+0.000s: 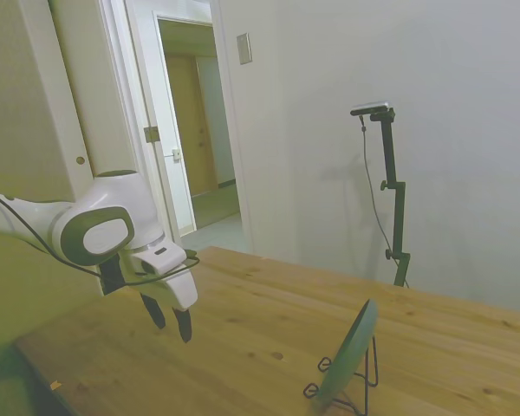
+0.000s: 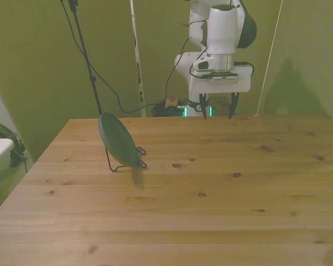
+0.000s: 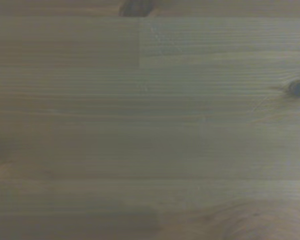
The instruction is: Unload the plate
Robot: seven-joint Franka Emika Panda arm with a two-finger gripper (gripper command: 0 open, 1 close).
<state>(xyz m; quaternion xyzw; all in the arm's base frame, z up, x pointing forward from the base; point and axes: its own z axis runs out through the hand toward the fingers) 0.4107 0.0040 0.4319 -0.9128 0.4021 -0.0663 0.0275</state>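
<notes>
A: What does the scene contain, and of what materials?

B: A table [image 2: 222,210] of pale pine planks, with visible grain and dark knots, bears a plate [image 2: 118,141]: a round, shallow, matte grey-green dish with a raised rim. The plate stands on edge, tilted, propped in a stand [image 2: 124,164] of thin black bent wire with looped feet.

A: Where does the plate lie relative to the arm?

B: In the front view it sits toward the front view's left, on the far half of the table; the gripper [image 2: 217,106] hangs well apart from it, above the far edge. In the side view the plate [image 1: 348,351] and stand [image 1: 364,371] occupy the near lower part of the table, with the gripper [image 1: 169,319] off to the picture's left.

A: In what state is the end effector?

B: Its two dark, tapered fingers [image 2: 203,107] are spread with a clear gap and hold nothing. The housing above them is smooth white plastic.

A: What does the wrist view show?

B: Only blurred wood: plank seams and a dark knot [image 3: 298,88].

A: Is any writing legible?

B: None can be read.
</notes>
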